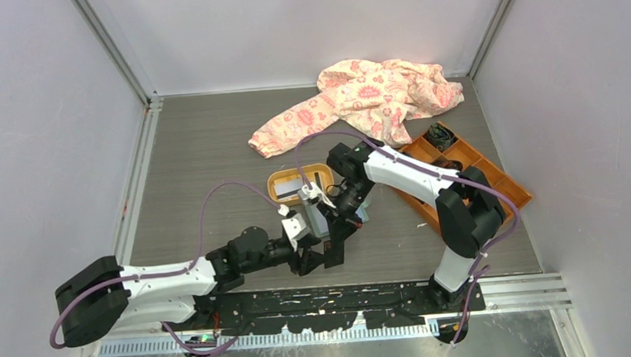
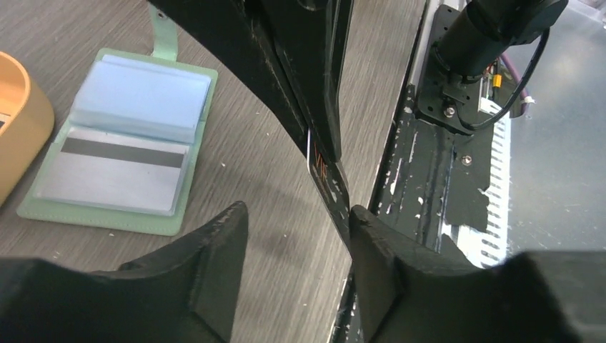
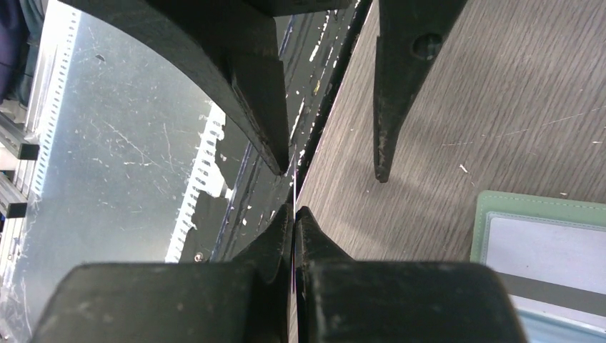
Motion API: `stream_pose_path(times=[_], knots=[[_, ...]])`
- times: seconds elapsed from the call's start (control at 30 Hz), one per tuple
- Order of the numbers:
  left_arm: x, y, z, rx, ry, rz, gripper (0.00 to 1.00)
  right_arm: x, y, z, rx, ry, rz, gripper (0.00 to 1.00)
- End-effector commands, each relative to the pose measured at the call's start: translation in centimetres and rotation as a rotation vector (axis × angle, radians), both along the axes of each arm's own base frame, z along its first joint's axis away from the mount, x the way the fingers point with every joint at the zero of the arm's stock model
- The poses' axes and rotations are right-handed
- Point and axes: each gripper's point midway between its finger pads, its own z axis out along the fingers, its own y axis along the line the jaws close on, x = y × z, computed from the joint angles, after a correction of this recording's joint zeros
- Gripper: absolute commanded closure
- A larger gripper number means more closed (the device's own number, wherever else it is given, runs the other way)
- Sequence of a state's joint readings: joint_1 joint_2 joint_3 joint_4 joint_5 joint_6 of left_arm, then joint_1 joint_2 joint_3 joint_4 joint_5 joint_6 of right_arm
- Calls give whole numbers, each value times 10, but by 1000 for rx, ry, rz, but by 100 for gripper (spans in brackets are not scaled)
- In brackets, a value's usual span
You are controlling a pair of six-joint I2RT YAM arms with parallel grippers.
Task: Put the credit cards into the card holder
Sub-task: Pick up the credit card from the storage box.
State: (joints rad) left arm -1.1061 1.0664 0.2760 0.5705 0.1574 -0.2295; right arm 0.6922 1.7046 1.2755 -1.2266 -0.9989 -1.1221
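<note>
My right jaws pinching a credit card [image 2: 325, 179] on edge, over the counter [image 2: 236, 161]; my left jaws half spread around it; card holder [image 2: 107, 220] open beside

One card holder [image 2: 136, 93], pale green, lies open on the one counter [image 2: 257, 143]. Three credit cards can be counted with confidence: one striped card [image 2: 114, 168] inside the card holder, one edge-on card [image 2: 323, 179] held by the right gripper [image 3: 295, 214] just beside the card holder, and one pale card [image 1: 292, 184] in the single orange oval tray [image 1: 275, 183] behind the card holder. Whether more lie in that tray cannot be told. There is one orange compartmented box [image 1: 495, 186], well to the right of the card holder, and one floral cloth [image 1: 373, 96], far behind it. There are two grippers, the left gripper [image 2: 299, 214] making the pair.
</note>
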Motion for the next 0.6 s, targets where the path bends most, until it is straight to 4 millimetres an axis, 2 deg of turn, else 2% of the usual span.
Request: stream_pose_path(times=[0.0, 0.1, 0.2, 0.23, 0.33, 0.5, 0.53, 0.57], knots=[[4, -17, 23, -75, -57, -27, 50, 2, 8, 10, 33, -44, 17, 99], [3, -22, 23, -94, -41, -40, 60, 2, 9, 8, 30, -51, 25, 99], [-1, -25, 25, -123, -24, -53, 78, 1, 10, 6, 24, -57, 29, 99], [-2, -25, 26, -136, -18, -56, 80, 1, 10, 5, 20, -57, 29, 99], [-6, -26, 34, -191, -5, -69, 80, 2, 11, 5, 18, -59, 25, 98], [-10, -29, 32, -210, 40, -80, 79, 3, 13, 5, 19, -61, 13, 98], [-10, -30, 31, -212, 48, -81, 85, 3, 13, 5, 19, -60, 11, 97], [-10, -30, 30, -214, 51, -83, 98, 4, 13, 5, 19, -61, 10, 97]])
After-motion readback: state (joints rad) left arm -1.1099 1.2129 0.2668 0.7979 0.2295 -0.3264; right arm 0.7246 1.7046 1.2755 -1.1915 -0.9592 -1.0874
